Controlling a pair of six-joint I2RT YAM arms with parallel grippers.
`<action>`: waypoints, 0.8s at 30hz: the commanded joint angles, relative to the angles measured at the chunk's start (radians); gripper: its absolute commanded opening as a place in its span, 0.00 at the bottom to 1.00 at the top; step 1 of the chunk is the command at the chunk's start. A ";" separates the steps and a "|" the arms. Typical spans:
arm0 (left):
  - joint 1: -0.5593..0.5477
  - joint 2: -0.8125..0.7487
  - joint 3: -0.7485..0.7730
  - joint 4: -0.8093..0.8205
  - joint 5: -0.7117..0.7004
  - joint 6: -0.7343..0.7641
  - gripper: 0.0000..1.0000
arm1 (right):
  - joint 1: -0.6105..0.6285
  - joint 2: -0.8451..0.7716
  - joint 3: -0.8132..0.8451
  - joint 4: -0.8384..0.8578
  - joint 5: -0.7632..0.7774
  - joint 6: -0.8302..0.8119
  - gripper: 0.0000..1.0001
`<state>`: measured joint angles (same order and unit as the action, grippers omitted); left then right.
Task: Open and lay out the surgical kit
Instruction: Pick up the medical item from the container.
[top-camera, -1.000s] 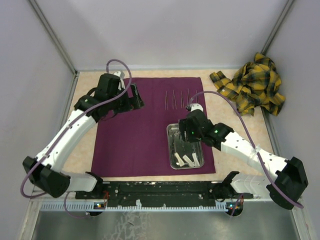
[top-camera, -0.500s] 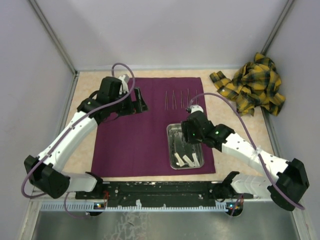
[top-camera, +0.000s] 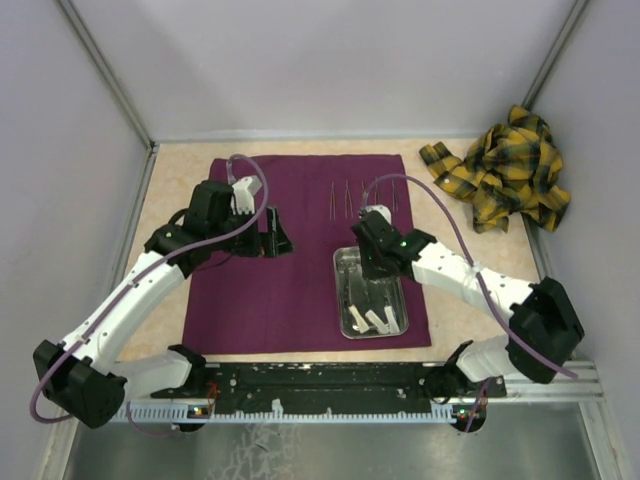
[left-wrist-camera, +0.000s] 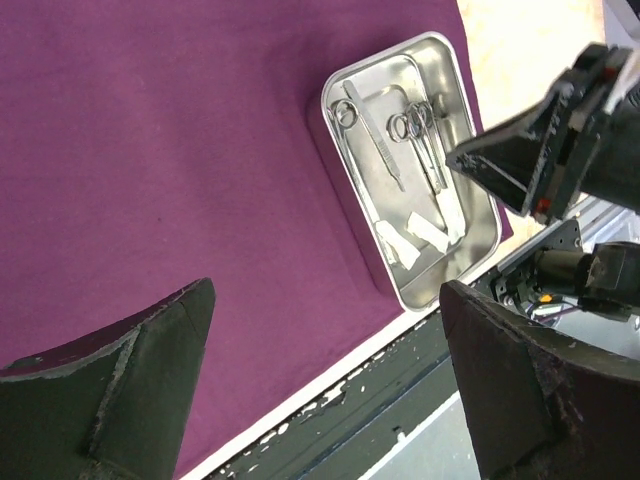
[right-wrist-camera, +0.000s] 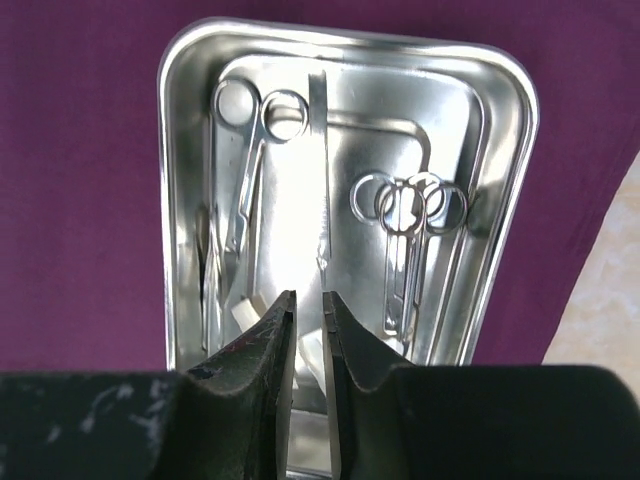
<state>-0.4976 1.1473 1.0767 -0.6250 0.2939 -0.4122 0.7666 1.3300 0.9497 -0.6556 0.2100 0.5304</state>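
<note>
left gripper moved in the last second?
Yes. The left gripper has come down the cloth toward its near edge: it was level with the instrument row, now it is level with the tray's far edge.

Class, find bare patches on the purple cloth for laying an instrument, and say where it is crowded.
Free: the middle of the purple cloth, between the left tool and the steel tray, and its near-left corner. Crowded: the far right, by the instrument row, and the tray under the right tool.

One tray (right-wrist-camera: 450, 130), one wrap (top-camera: 270, 290), one plaid cloth (top-camera: 505, 175)
</note>
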 joint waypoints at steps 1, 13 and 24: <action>-0.002 -0.039 -0.033 0.048 0.043 0.044 1.00 | -0.015 0.086 0.102 -0.005 0.054 0.010 0.16; -0.003 -0.087 -0.159 0.138 0.164 0.010 1.00 | -0.073 0.194 0.147 -0.010 0.025 -0.001 0.20; -0.004 -0.081 -0.198 0.096 0.082 -0.044 1.00 | -0.075 0.240 0.152 -0.041 0.052 -0.022 0.25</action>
<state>-0.4976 1.0771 0.8814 -0.5255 0.4107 -0.4152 0.6971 1.5475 1.0561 -0.6903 0.2287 0.5240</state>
